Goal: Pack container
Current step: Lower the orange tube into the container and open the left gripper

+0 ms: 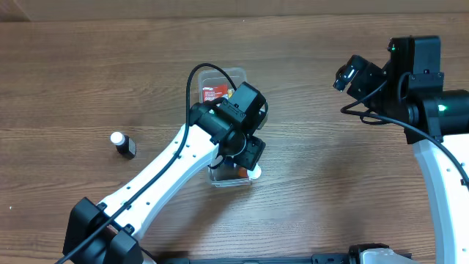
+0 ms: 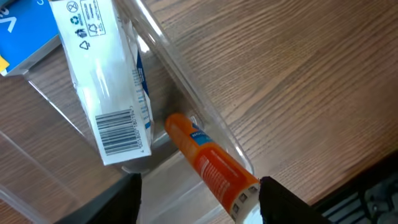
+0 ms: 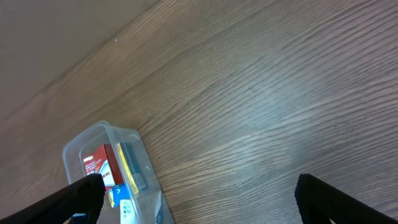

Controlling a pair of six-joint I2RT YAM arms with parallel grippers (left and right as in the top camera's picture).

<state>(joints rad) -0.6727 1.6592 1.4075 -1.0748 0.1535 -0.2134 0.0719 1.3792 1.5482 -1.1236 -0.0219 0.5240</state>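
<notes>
The clear plastic container [image 1: 229, 71] lies lengthwise at the table's centre, with a red box [image 1: 214, 92] at its far end. My left gripper [image 1: 245, 158] is open and hangs over its near end. In the left wrist view the container's wall [image 2: 186, 81] runs diagonally. Inside it lie a white barcoded box [image 2: 106, 93] and an orange tube with a white cap [image 2: 211, 162]. The tube's cap end sits between my open left fingers [image 2: 199, 199], close to the right one. My right gripper [image 1: 346, 76] is open and empty, high at the far right, well away from the container [image 3: 93, 134].
A small black bottle with a white cap [image 1: 123, 144] stands on the wooden table left of the container. A blue box [image 2: 25, 31] lies deeper in the container. The red box [image 3: 99, 165] shows in the right wrist view. My right fingers [image 3: 199, 193] are over bare wood.
</notes>
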